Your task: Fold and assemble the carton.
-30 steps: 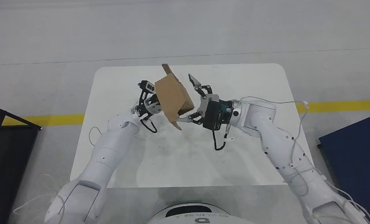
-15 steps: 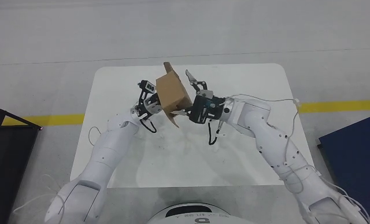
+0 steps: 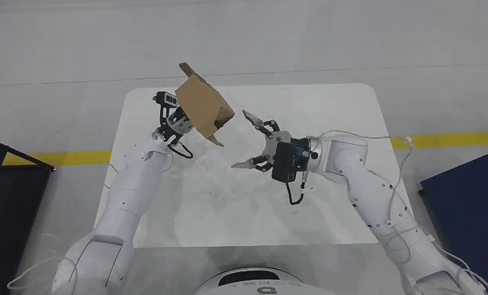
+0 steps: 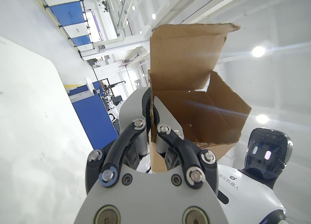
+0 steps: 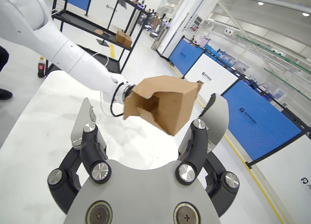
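Left hand (image 4: 151, 113) clamps carton (image 4: 194, 103) wall (cardboard partly hides the grip)

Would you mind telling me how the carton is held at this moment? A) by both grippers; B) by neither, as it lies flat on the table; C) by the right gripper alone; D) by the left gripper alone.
D: the left gripper has its jaws shut on one wall of the carton, lifted in the air, while the right gripper stands apart from it with jaws open.
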### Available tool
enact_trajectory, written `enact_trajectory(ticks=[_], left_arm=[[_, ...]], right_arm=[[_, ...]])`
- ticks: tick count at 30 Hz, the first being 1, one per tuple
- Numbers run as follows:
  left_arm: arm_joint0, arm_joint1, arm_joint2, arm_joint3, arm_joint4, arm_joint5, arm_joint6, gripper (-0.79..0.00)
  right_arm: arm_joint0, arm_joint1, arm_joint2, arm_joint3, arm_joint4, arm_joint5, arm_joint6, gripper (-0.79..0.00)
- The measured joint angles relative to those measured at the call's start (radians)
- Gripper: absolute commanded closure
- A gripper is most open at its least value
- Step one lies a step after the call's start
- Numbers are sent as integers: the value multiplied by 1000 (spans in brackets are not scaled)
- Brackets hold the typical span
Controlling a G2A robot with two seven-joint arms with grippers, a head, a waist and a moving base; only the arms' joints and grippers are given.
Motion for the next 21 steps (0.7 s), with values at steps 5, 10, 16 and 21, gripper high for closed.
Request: enact_trajectory(ticks=[5, 10, 16, 21], left_arm=[[-1, 5, -1, -19, 40, -14, 14, 0], [10, 3, 15, -35, 56, -17, 17, 0], [18, 0, 30, -38, 34, 3, -3, 0], [15, -3, 39, -30, 4, 36, -36, 0]], right_arm=[[54, -17, -85, 27, -21, 14, 73, -366], [95, -33, -138, 53, -20, 48, 126, -369], [111, -39, -152, 77, 0, 53, 152, -360], [129, -45, -161, 106, 34, 48, 159, -360]])
